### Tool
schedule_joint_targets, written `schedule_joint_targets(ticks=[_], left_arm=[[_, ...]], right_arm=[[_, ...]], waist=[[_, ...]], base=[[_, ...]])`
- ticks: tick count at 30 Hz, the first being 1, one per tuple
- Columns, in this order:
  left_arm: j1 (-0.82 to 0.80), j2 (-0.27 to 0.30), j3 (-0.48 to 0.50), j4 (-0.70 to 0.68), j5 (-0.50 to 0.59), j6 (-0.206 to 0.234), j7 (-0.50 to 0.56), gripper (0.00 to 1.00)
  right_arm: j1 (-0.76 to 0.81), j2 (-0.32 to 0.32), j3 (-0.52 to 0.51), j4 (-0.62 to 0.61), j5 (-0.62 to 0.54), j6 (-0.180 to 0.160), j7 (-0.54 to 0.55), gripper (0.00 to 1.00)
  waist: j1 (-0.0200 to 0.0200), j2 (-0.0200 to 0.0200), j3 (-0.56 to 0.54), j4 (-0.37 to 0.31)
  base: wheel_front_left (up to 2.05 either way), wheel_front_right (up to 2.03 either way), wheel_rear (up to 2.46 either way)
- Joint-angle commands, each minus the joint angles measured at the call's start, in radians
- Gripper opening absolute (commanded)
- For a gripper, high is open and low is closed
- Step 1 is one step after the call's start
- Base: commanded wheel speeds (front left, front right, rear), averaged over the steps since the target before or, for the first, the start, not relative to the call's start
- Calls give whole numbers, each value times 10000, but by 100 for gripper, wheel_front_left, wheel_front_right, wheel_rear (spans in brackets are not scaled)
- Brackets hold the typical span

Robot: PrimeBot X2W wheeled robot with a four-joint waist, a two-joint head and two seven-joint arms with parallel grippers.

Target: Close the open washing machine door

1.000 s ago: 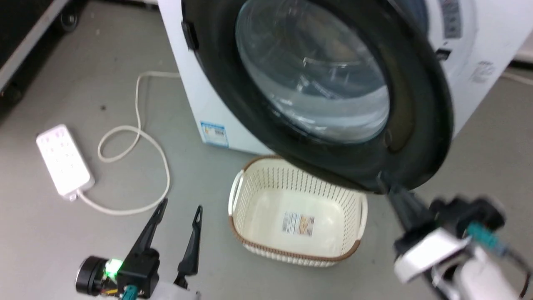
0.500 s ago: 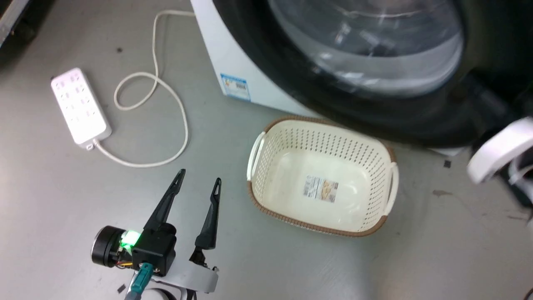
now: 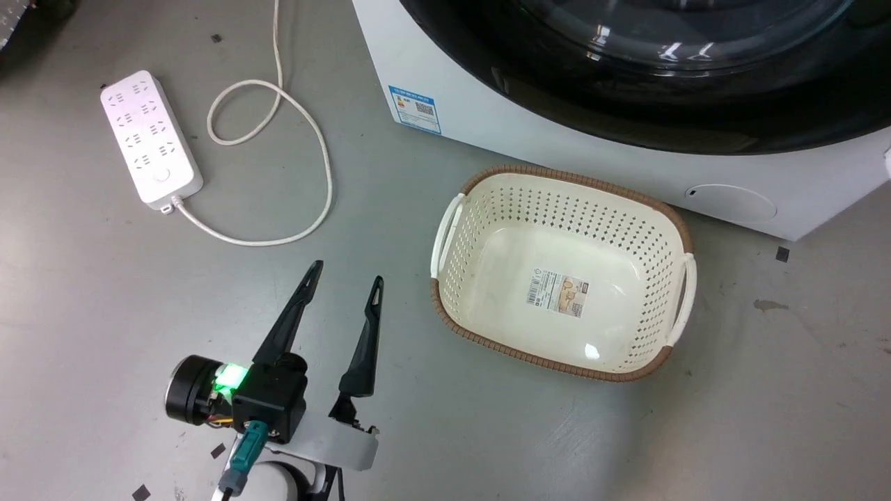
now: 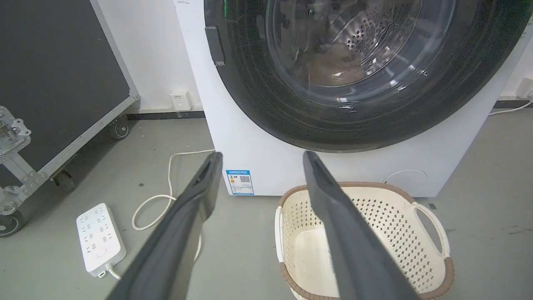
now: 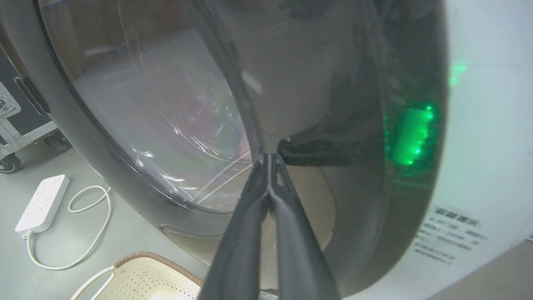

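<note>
The washing machine (image 3: 557,149) is white with a blue label low on its front. The washing machine door (image 3: 529,83), a black disc with a clear glass window, lies flat against that front, as the left wrist view also shows on the door (image 4: 258,96). My right gripper (image 5: 268,157) is shut with nothing in it. Its joined tips touch the door (image 5: 125,104) where the glass meets the black ring. My left gripper (image 3: 347,273) hangs open over the floor, left of the basket and apart from the machine; its fingers (image 4: 200,196) are spread wide.
A cream perforated basket (image 3: 557,182) stands on the floor right before the machine. A white power strip (image 3: 150,139) and its looped cable (image 3: 306,132) lie to the left. A black wheeled case (image 4: 54,75) stands further left by the wall.
The door has swung from partly open to flat against the machine, with the right gripper at its lower edge. The head camera has shifted down. The left gripper has stayed open.
</note>
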Motion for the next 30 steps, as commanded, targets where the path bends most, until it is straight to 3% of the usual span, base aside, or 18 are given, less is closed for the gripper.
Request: schedule_joint_targets(ticks=[1,10,11,12,20,26,30], left_arm=[[-106,-17,-24,43,55,-2,-45,100],[28,7,137,193,10,-43,-45,100],[73,18,165,229,2,-45,-45,100],[126,35,197,271,-6,-48,-45,100],[931,130,635,699,-335,-83,-45,100],[1544,230,981,838,-476,-108,-45,100],[1762,221,1051,883,-483,-134,-45,100]], right_arm=[[-433,-161,-308,253,-104,-123,-196,0],[243,365,236,796,-139,-123,-1016,0],[454,411,428,719,-110,-123,-1159,41],[690,464,611,662,-38,-123,-1240,100],[3290,1044,966,-848,-187,-123,-1960,100],[5797,2045,-54,-3027,-1207,-123,-2082,100],[7400,3107,-991,-4434,-1736,-123,-2099,100]], waist=[[-1,0,-66,-13],[-1,0,-943,-436],[-1,0,-1105,-516],[-1,0,-1292,-606],[-1,0,-2925,-1503],[-1,0,-3701,-2082],[-1,0,-3894,-2260]], base=[[0,0,0],[0,0,0],[0,0,0],[0,0,0],[0,0,0],[0,0,0],[0,0,0]])
